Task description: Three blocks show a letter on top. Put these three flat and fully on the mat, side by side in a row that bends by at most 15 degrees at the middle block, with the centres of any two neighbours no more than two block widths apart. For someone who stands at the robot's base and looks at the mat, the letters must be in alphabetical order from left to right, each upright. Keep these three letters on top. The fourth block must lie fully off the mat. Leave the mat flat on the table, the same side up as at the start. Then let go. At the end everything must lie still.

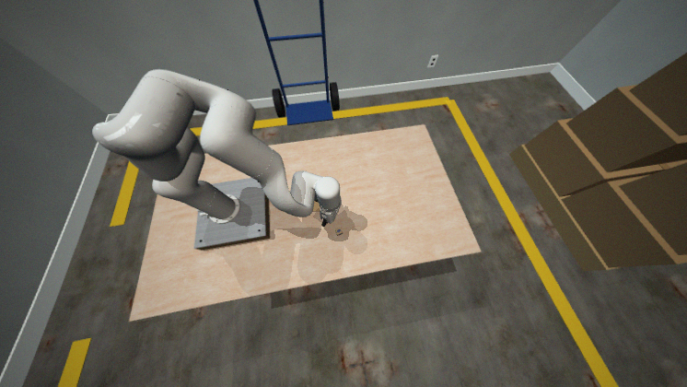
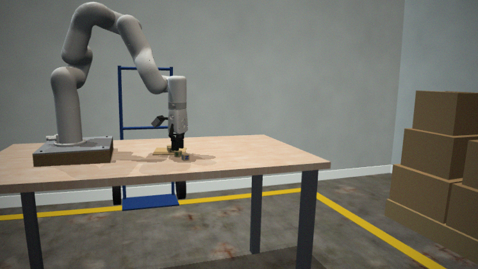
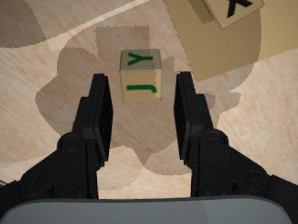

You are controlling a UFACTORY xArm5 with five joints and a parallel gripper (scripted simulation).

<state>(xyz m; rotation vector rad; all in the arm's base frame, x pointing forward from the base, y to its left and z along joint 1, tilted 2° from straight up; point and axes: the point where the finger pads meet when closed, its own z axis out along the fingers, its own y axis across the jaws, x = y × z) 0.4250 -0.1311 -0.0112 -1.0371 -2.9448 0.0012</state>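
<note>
My gripper (image 1: pixel 323 223) (image 2: pixel 177 149) (image 3: pixel 142 91) is open and empty, low over the table. In the wrist view a block (image 3: pixel 141 84) lies off the mat, below and between the fingertip lines, with a gap to each finger. A green J, turned sideways, appears on its top and a green Y on a side; it shows in the exterior view (image 2: pixel 177 154). A block with a black X (image 3: pixel 237 10) sits on the tan mat (image 3: pixel 200 65) (image 2: pixel 160 151), partly out of the wrist view. A block with a blue letter (image 1: pixel 339 231) (image 2: pixel 185 157) lies off the mat. I cannot make out a fourth block.
The wooden table (image 1: pixel 408 192) (image 2: pixel 254 150) carries the robot's grey base plate (image 1: pixel 230 235) (image 2: pixel 73 146). The arm hides most of the mat in the top view. A blue hand truck (image 1: pixel 309 111) and stacked cartons (image 1: pixel 553 168) stand away from the table.
</note>
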